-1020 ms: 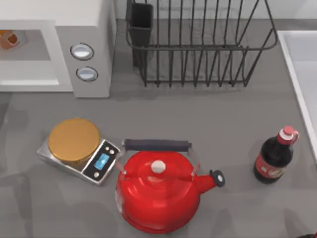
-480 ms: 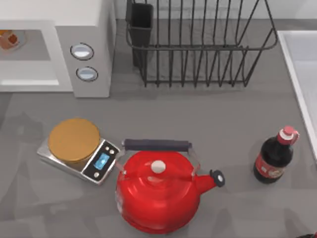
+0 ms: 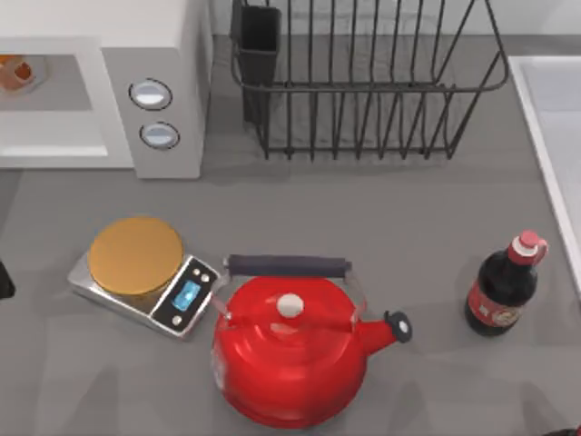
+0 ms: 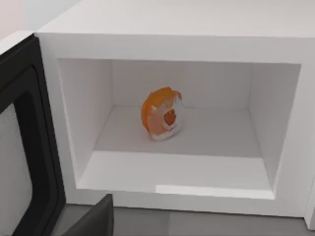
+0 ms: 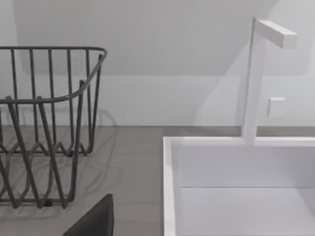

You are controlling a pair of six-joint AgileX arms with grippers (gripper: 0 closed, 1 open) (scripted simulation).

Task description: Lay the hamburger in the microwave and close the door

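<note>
at the top view's left edge, left pincer [image 3: 4, 280] has appeared.

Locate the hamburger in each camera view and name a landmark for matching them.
Top view: the hamburger lies at the far left edge, inside the microwave.
Left wrist view: it sits mid-picture, on the floor of the open cavity.
Right wrist view: not in it.
Shared landmark: the microwave cavity; the dish rack links top and right wrist views.
</note>
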